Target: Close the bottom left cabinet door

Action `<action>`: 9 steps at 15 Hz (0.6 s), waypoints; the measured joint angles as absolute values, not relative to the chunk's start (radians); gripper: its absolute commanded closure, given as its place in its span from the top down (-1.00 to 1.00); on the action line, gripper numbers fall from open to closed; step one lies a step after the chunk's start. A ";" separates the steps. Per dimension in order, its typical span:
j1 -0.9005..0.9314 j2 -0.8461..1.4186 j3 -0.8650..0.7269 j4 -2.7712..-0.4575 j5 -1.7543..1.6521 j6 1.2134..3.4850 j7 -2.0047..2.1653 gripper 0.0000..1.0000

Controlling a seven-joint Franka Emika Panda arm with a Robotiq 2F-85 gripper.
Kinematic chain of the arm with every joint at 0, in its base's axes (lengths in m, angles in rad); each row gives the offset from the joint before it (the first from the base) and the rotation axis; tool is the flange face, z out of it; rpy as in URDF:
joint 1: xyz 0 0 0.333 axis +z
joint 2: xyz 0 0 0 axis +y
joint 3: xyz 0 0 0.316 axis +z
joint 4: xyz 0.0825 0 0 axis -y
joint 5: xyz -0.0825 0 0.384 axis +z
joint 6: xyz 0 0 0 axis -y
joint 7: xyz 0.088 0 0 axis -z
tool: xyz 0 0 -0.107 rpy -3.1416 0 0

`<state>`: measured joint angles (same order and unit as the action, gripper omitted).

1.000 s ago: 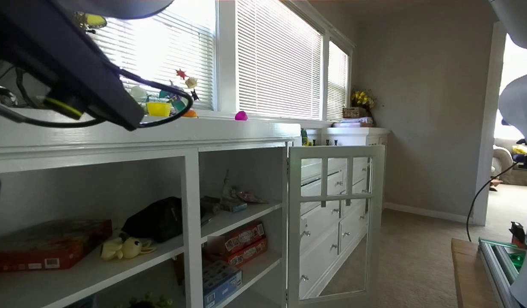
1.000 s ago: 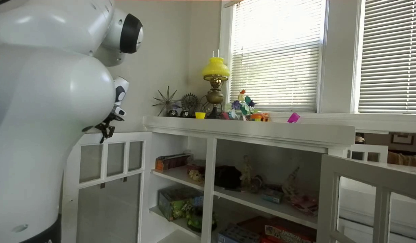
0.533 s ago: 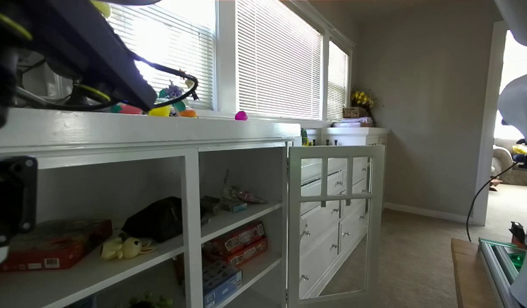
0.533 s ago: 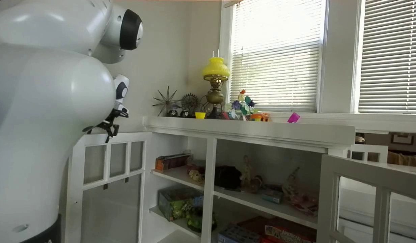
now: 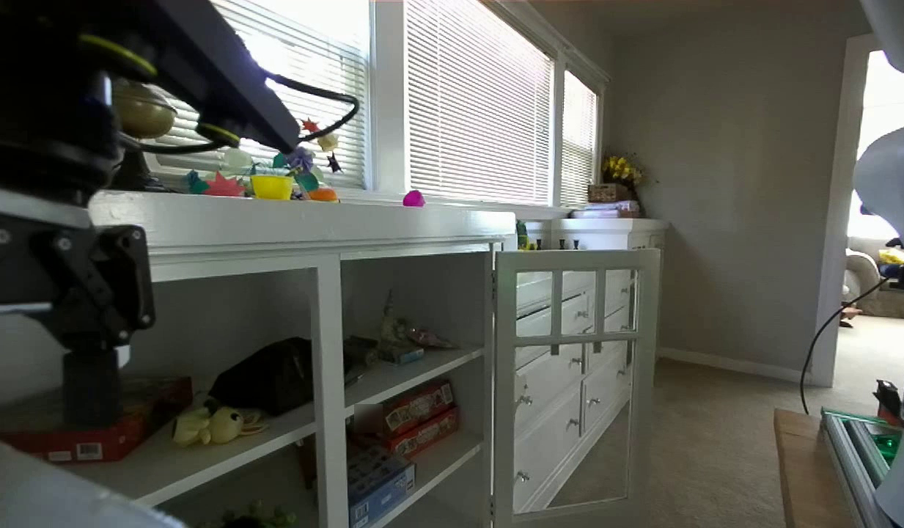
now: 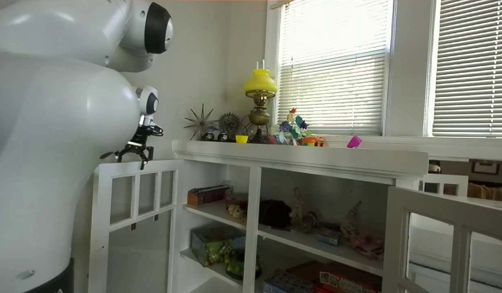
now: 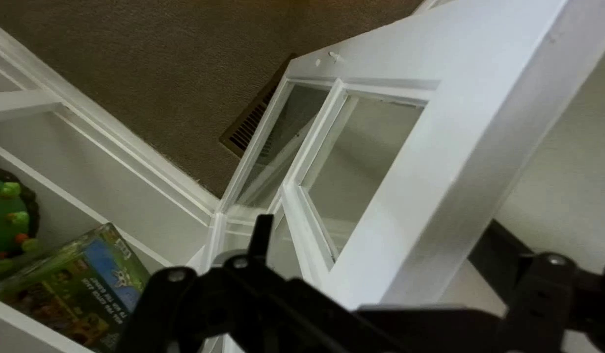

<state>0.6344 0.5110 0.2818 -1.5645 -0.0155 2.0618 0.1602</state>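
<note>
Pale walls and bright window blinds are framing a white built-in cabinet, its shelves of boxes lying exposed. At its left end, in an exterior view, the bottom left cabinet door, white with glass panes, is standing wide open. A white robot arm is reaching down over it, its black fingers spread wide and straddling the door's top edge, one on the shelf side, one on the wall side. In the wrist view the door's frame is lying between them without being clamped; whether either finger is touching it, the pictures are not showing.

Compared with a second ago, the fingers are sitting closer to the shelves, and the door's free edge is shifting the same way. For the task, this is suggesting that the closing swing is getting under way, the wall-side finger probably doing the pushing. Most of the arc is remaining, so the next move is likely calling for more of the same sweep. Rising too early could be letting the door slip free; near the end, the shelf-side finger could be catching on the cabinet front. Another paned door, at the right end in both exterior views, is standing open and staying still.
</note>
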 measured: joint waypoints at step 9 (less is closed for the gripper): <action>0.628 0.451 0.231 -1.647 -0.059 2.030 0.252 1.00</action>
